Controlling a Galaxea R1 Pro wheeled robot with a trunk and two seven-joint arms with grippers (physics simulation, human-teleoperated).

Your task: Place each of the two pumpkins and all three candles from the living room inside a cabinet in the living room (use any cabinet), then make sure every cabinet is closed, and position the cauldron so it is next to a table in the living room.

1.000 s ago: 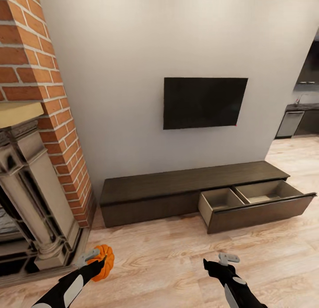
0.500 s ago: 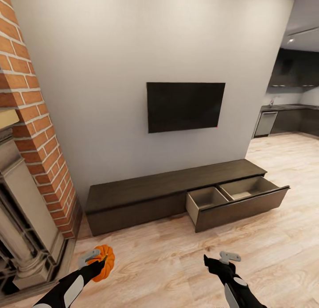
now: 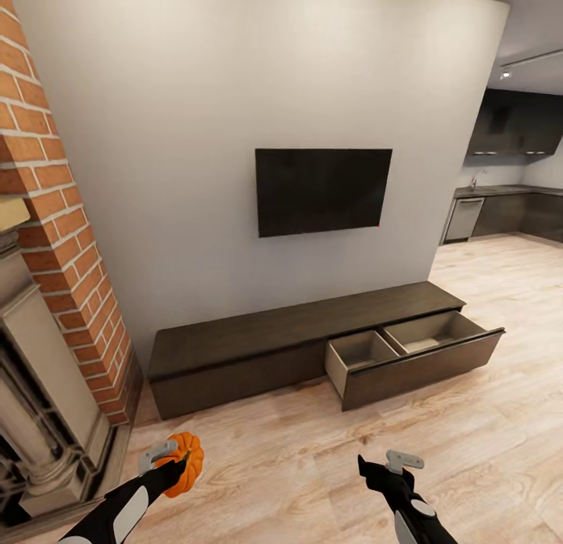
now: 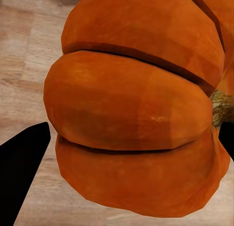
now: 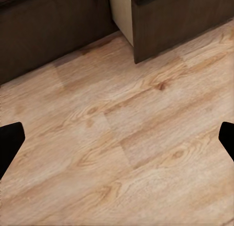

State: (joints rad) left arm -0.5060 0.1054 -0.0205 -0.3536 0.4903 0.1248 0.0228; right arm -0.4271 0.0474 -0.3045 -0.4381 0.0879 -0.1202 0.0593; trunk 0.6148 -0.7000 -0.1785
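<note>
cabinet [image 3: 258, 348] against wall, TV [image 3: 322, 191] above, fireplace [image 3: 39, 372] left, open drawer [image 3: 414, 356] at right end

The pumpkin [image 4: 136, 114] between my left fingers [image 4: 24, 172] has a smooth, slightly waxy orange skin with deep ribs and a rough, dry stem. My fingers look like matt black plastic. The floor [image 5: 122, 138] is pale wood with clear grain and a soft sheen. The cabinet [image 3: 258, 348] is dark matt wood; its open drawer [image 3: 414, 356] looks smooth grey-beige inside. The brick column [image 3: 55, 216] is rough.
</note>
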